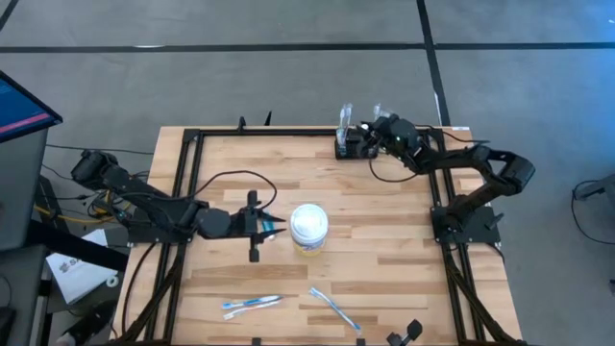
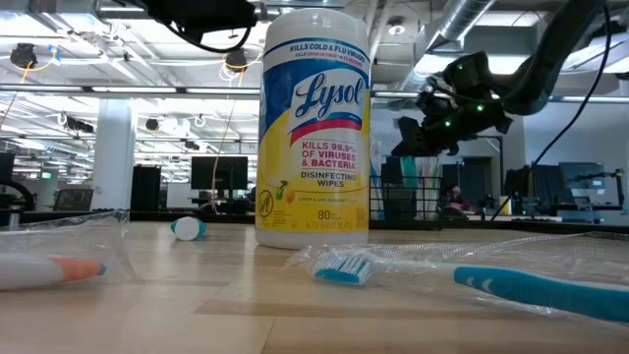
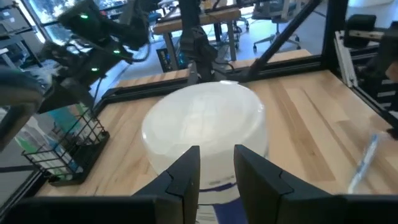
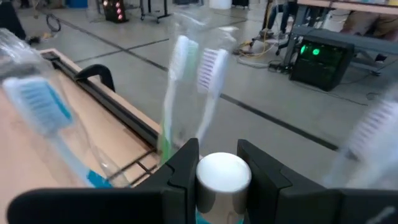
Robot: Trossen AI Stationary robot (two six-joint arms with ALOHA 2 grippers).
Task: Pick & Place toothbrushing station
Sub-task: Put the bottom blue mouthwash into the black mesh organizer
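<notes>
Two things: where's the rack, and what are your grippers doing?

me: rack [image 1: 351, 146] sits at the table's far edge, right of middle. My right gripper [image 1: 377, 135] is at it, clamped on a white-capped thing [image 4: 224, 174]; can't tell what it is. My left gripper [image 1: 279, 223] hovers just beside the wipes tub [image 1: 309, 228], fingers slightly apart, holding nothing.

ops: how do you play it?

me: I'd move straight and slow, wrist level. Wrapped brushes [image 4: 177, 81] stand upright just ahead of my fingers, easy to snag or tip.

ops: anything else around?

me: three toothbrushes [image 1: 252, 304] lie near the front edge, well apart from the rack. Tub is mid-table, between them.
</notes>
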